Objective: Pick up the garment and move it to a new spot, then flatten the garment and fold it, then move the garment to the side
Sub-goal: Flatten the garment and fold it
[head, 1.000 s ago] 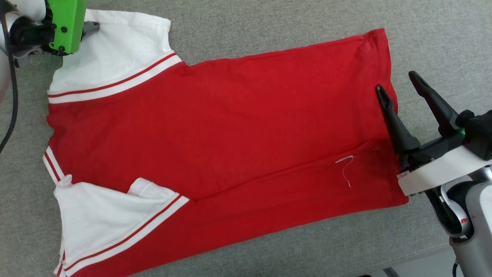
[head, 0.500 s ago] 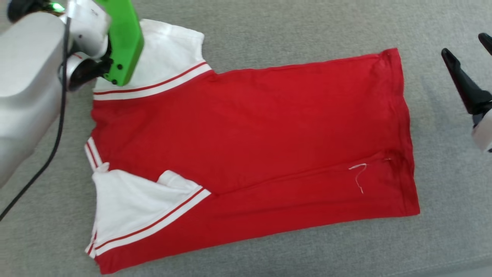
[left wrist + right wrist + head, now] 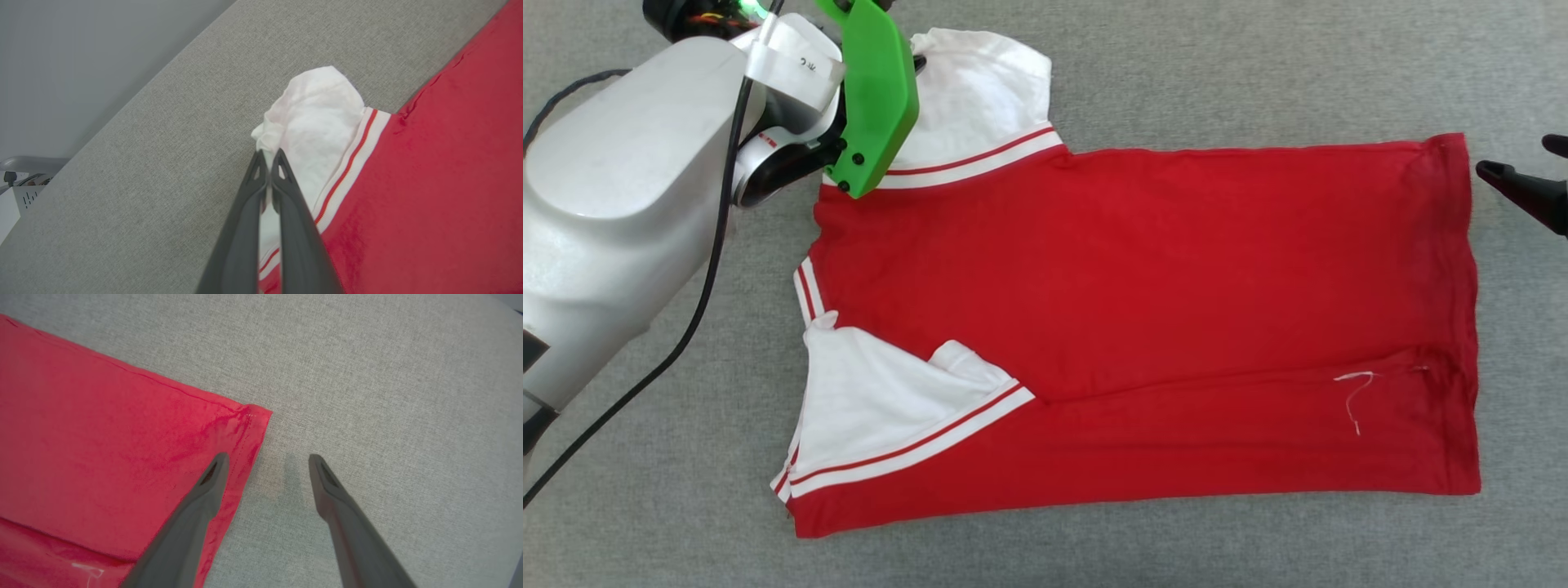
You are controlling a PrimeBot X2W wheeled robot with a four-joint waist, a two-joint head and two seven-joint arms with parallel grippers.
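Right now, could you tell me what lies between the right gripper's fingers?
The garment's hem edge, then bare grey surface, in the right wrist view.

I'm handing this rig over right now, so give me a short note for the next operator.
Left gripper: shut on the far white sleeve.
Right gripper: open above the hem, holding nothing.
Red jersey: spread on the grey cloth surface, plain side up, near side folded in with its sleeve on top.
Done: laid out. Left: fold far side in, finish folding, move aside.
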